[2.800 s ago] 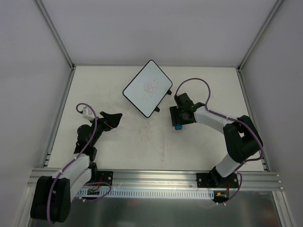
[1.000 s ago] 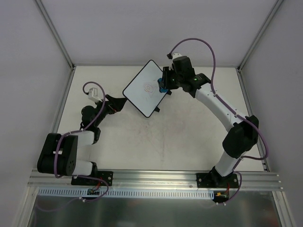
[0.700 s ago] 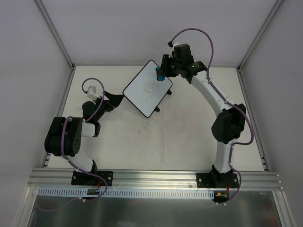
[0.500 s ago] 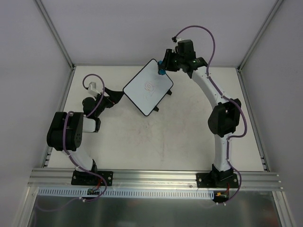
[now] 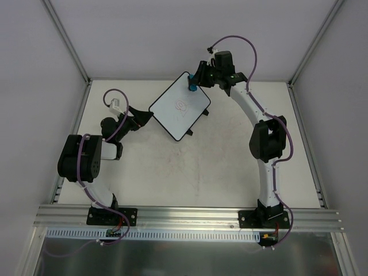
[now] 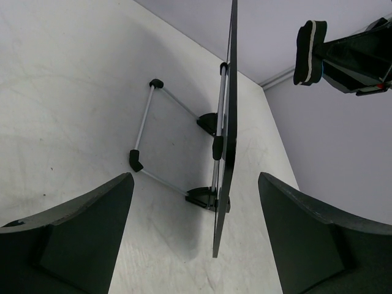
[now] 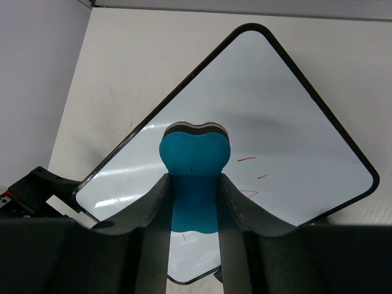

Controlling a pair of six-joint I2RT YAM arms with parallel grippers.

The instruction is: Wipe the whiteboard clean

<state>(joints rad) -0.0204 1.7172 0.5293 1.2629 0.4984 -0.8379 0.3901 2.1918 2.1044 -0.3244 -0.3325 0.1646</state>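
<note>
The whiteboard (image 5: 172, 112) stands tilted on a small wire stand at the back middle, with a faint red scribble (image 5: 183, 107) on its face. My right gripper (image 5: 194, 82) is shut on the blue eraser (image 5: 192, 88) at the board's top corner. In the right wrist view the eraser (image 7: 195, 156) sits between my fingers over the whiteboard (image 7: 288, 116), with red marks (image 7: 247, 158) beside it. My left gripper (image 5: 144, 117) is open at the board's left corner. In the left wrist view the whiteboard (image 6: 230, 122) is edge-on between my fingers, and the eraser (image 6: 308, 52) hangs a little off its face.
The stand's wire legs (image 6: 144, 122) rest on the table behind the board. Grey walls and aluminium frame posts (image 5: 69, 43) close in the back and sides. The left gripper's body shows at the lower left of the right wrist view (image 7: 33, 187).
My right arm has carried the eraser from the table up past the board's right side to its top corner. My left gripper has reached forward to the board's left corner.
</note>
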